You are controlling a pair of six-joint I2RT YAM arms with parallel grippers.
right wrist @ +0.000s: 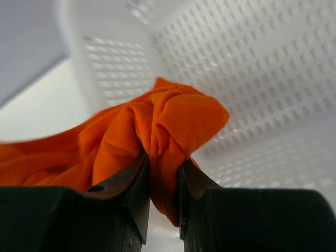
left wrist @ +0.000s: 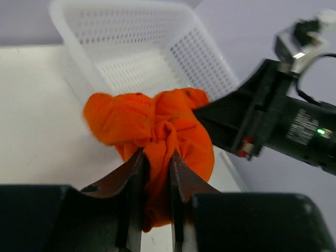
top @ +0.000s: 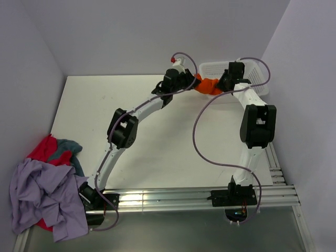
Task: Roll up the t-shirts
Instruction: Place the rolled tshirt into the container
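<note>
Here the two claws, left gripper (left wrist: 156,155) and right gripper (right wrist: 164,160), each clench an end of the one orange t-shirt (left wrist: 126,122), bunched between them across the wall of the single white perforated basket (top: 258,80) in the far-right corner. Well apart, a lavender t-shirt (top: 39,195), red t-shirt (top: 45,149) and grey-teal t-shirt (top: 69,147) lie heaped at the near-left edge of the table (top: 105,105).
</note>
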